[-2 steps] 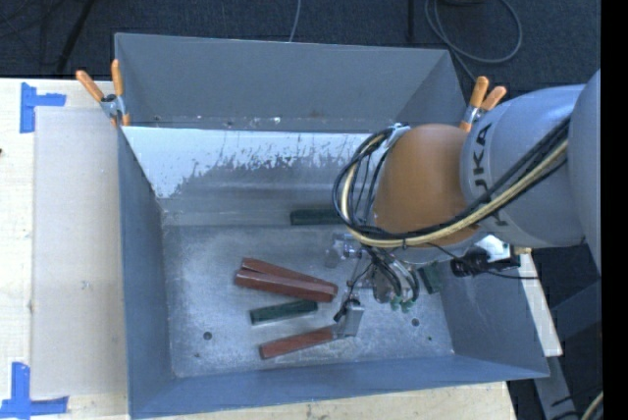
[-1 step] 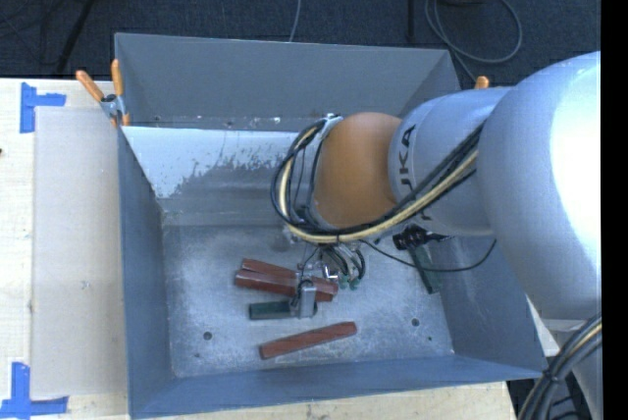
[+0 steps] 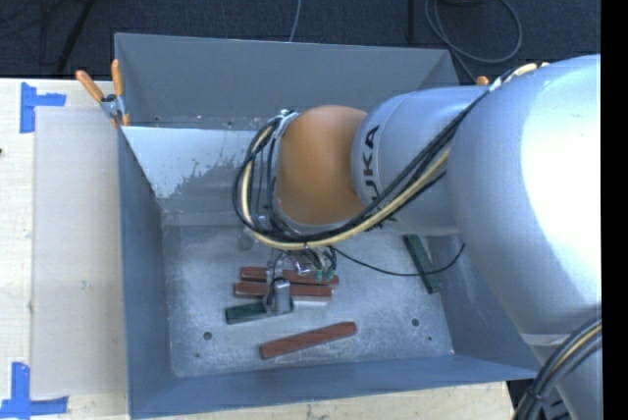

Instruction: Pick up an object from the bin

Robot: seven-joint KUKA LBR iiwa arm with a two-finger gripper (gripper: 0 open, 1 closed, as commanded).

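My gripper [image 3: 283, 290] is down on the bin floor, under the arm's wrist, near the middle of the bin. It stands right on a small cluster of short reddish-brown bars [image 3: 257, 275] that lie side by side. A dark green flat piece [image 3: 244, 313] lies just to the gripper's lower left, touching the cluster. A longer reddish-brown bar [image 3: 307, 341] lies apart, a little nearer the front wall. The view does not show whether anything sits in the gripper.
A dark green strip [image 3: 419, 262] lies against the right slope of the bin, partly under the arm. The arm and its orange cover hang over the back half of the bin. Bare floor lies to the left of the cluster.
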